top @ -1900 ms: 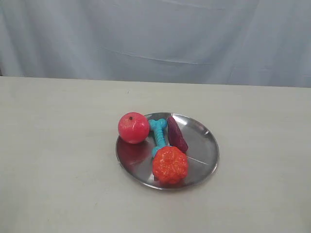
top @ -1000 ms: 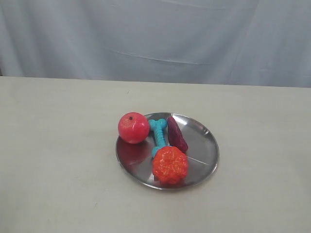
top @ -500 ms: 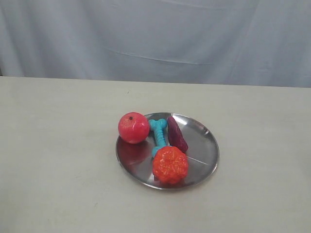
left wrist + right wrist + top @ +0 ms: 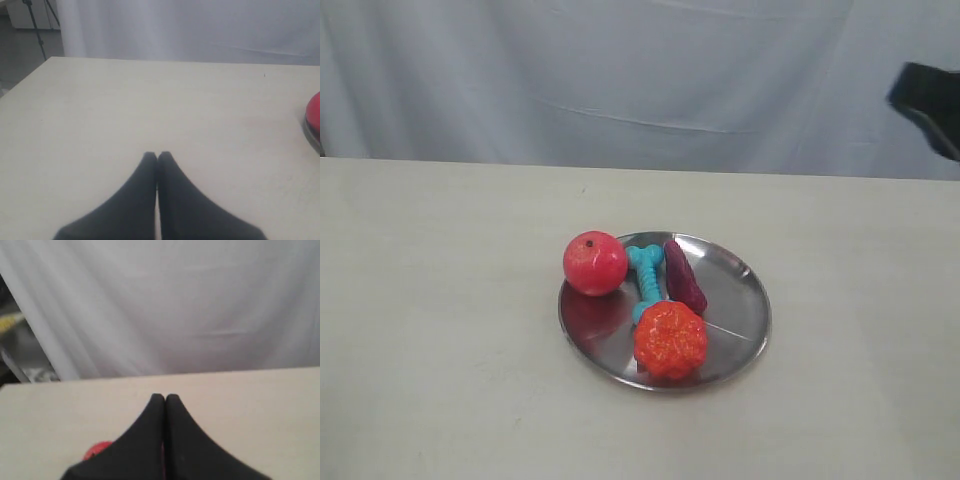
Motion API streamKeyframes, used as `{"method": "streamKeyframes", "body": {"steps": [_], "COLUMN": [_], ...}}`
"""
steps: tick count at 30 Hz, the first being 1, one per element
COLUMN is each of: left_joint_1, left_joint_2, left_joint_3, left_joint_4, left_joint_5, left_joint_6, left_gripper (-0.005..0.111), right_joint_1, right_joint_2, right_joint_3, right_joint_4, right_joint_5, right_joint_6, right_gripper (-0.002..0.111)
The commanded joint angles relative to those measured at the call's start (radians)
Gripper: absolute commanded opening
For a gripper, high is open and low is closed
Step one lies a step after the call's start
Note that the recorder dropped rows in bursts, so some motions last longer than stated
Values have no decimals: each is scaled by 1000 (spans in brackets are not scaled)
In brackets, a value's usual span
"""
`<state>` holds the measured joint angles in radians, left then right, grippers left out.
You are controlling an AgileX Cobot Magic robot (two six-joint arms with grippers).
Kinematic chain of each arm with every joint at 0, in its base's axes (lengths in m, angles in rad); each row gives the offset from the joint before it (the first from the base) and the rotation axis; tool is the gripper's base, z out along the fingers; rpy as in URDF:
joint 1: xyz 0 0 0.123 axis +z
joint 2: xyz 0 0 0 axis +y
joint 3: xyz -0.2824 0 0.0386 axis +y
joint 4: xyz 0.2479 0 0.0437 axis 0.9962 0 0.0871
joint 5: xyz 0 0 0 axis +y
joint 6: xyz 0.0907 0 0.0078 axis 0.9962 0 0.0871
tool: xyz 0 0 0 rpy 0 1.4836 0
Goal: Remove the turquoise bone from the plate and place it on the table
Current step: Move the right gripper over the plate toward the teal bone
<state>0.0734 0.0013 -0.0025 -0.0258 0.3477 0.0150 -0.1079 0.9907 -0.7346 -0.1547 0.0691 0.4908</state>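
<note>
My left gripper [image 4: 157, 156] is pressed shut, its two dark fingers meeting tip to tip with nothing between them and bare table [image 4: 150, 100] beyond. At the edge of that wrist view I catch a sliver of the red ball [image 4: 315, 112]. My right gripper [image 4: 165, 397] is likewise pinched closed and empty, pointing toward the grey-blue cloth backdrop [image 4: 175, 300]. In the exterior view only a dark piece of the right arm [image 4: 930, 92] shows at the upper right, well apart from the plate [image 4: 735, 300]. The turquoise bone [image 4: 647, 278] lies on the plate, between the red ball at the plate's left rim and the purple toy [image 4: 685, 275] just beside it on the right. Its near end meets the orange knobbly toy [image 4: 670, 340]; I cannot tell whether it touches or tucks under.
</note>
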Motion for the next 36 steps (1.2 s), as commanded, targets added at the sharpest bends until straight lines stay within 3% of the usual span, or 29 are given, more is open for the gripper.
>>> {"method": "streamKeyframes", "body": {"steps": [1, 6, 16, 18, 20, 22, 25, 32, 36], "left_joint_1": [4, 4, 4, 4, 4, 4, 4, 4, 4], "left_joint_2": [-1, -1, -1, -1, -1, -1, -1, -1, -1], "left_joint_3": [3, 3, 3, 3, 3, 3, 3, 3, 3], "left_joint_4": [-8, -8, -8, -8, -8, -8, -8, -8, -8], "left_joint_5": [-5, -5, -5, -5, -5, -5, -5, -5, -5], "left_joint_6": [-4, -4, -4, -4, -4, -4, -4, -4, -4], "left_gripper": [0, 0, 0, 0, 0, 0, 0, 0, 0], "right_joint_1": [34, 34, 34, 34, 43, 63, 105, 196, 231], "right_joint_2": [231, 416, 703, 765, 829, 885, 965, 1141, 1225], "right_joint_3": [-260, -491, -801, -864, -914, -945, -981, -1081, -1140], "right_joint_4": [-26, 108, 330, 379, 430, 444, 438, 370, 188], "right_joint_5": [329, 598, 803, 852, 884, 877, 851, 849, 895], "right_joint_6": [-102, -347, -650, -691, -741, -758, -782, -723, -593], "right_gripper": [-1, -1, 0, 7, 22, 39, 51, 50, 50]}}
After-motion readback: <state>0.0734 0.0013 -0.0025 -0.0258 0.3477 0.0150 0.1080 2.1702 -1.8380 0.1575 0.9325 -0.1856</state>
